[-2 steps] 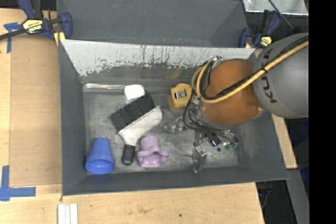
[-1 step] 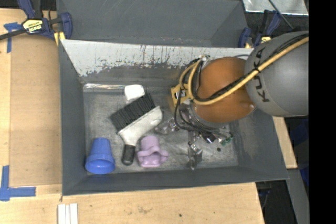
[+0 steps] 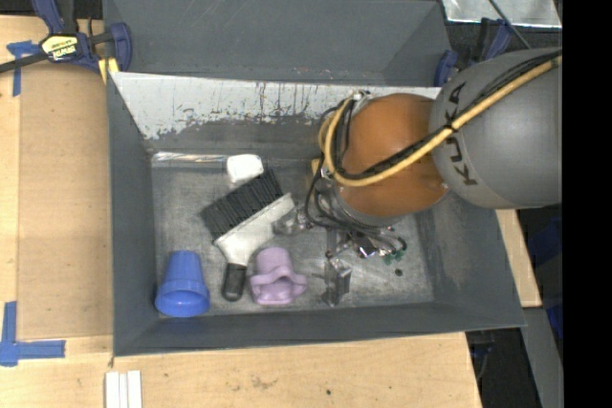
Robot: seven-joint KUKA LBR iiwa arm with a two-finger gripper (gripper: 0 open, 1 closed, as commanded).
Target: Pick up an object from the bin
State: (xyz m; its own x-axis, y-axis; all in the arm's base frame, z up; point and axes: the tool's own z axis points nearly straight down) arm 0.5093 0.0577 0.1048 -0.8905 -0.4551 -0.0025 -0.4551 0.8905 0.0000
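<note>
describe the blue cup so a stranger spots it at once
In the grey metal bin, go to the floor's lower left corner. The blue plastic cone-shaped cup sits there, the only blue thing, left of a small black cylinder.

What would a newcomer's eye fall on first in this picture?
The big grey arm with its orange cover, reaching in from the right over the bin. Then the blue cup in the front left corner, and the lilac lump just left of the gripper.

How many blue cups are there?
1. The blue cup lies in the lower left corner of the bin, beside a black cylinder. Others may hide under the arm.
</note>
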